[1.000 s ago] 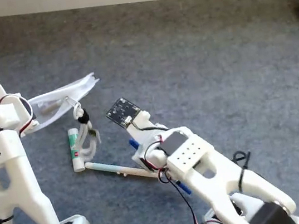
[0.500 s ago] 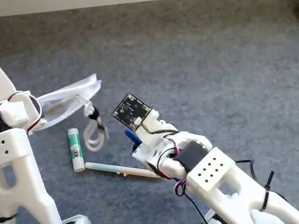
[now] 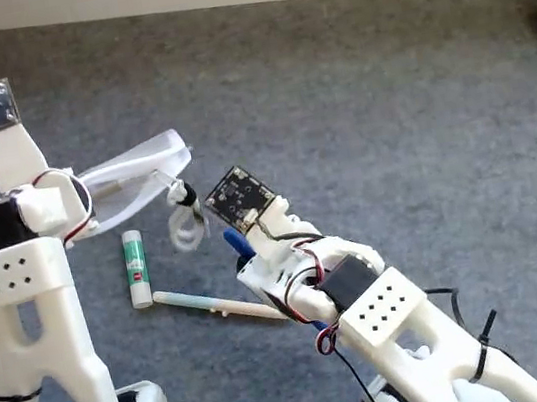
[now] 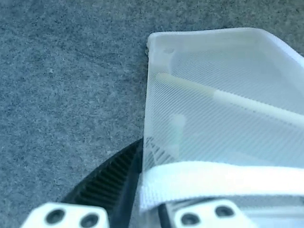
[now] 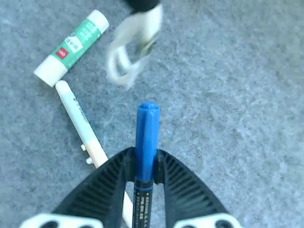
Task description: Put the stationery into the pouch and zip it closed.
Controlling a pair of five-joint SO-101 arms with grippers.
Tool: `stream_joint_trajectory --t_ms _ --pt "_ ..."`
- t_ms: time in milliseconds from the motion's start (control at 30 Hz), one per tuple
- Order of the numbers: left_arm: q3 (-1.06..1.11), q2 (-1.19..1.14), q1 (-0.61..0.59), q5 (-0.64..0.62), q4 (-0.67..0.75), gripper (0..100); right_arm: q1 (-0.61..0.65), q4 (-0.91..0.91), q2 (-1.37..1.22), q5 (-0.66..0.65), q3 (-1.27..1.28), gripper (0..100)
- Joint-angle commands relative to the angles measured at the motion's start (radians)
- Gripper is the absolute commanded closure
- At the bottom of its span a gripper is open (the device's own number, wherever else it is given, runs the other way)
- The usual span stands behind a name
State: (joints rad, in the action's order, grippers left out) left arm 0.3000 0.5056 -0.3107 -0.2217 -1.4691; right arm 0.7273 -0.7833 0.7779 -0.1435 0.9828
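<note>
The pouch [image 3: 137, 165], a white mesh bag, was seen in the upper left of the high view. It was lifted off the grey carpeted surface [image 3: 404, 90] and pinched at its banded edge by the left gripper [image 4: 149, 202], whose jaws were pressed together on the fabric. It was judged to be light, soft and floppy. No shape would be kept by it unaided, so its mouth would have to be held apart, and the firmer woven band at the rim was considered the soundest place for a grip. A pale slender item [image 4: 228, 97] was made out through the mesh, already inside. A white cord loop [image 3: 187, 228] was seen dangling from the pouch's end near the centre of the high view, and it was thought likely to swing and snag.

The blue marker [image 5: 146, 133] was clamped between the jaws of the right gripper [image 5: 145, 164], just left of centre in the high view, with its capped end projecting beyond the fingertips. It was judged to be stiff, light and smooth, and liable to pivot under a loose hold.

The glue stick [image 3: 137, 266] and the white pen [image 3: 218, 304] were found lying on the surface at lower left, one end of each just beside the other. Both were judged rigid and prone to rolling, and best taken across the barrel at mid-length.
</note>
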Motion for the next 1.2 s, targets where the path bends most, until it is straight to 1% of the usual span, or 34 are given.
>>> stream_joint_trajectory --t_ms 0,233,500,633,833,1167 --pt "0.007 0.031 0.018 -0.005 -0.006 99 -0.007 0.015 0.042 0.075 -0.015 99.1" --pt "0.008 0.031 0.018 -0.005 -0.006 99 -0.007 0.015 0.058 0.08 -0.015 99.1" --pt "0.008 0.031 0.015 -0.005 -0.008 99 -0.005 0.015 0.335 0.08 -0.004 99.1" --pt "0.008 0.031 0.016 -0.005 -0.008 99 -0.005 0.024 0.435 0.08 -0.012 99.1" --pt "0.008 0.031 0.016 -0.005 -0.008 99 -0.001 0.223 0.51 0.074 -0.005 99.1" --pt "0.008 0.031 0.013 -0.005 -0.006 99 0.001 0.515 0.513 0.075 -0.005 99.1"
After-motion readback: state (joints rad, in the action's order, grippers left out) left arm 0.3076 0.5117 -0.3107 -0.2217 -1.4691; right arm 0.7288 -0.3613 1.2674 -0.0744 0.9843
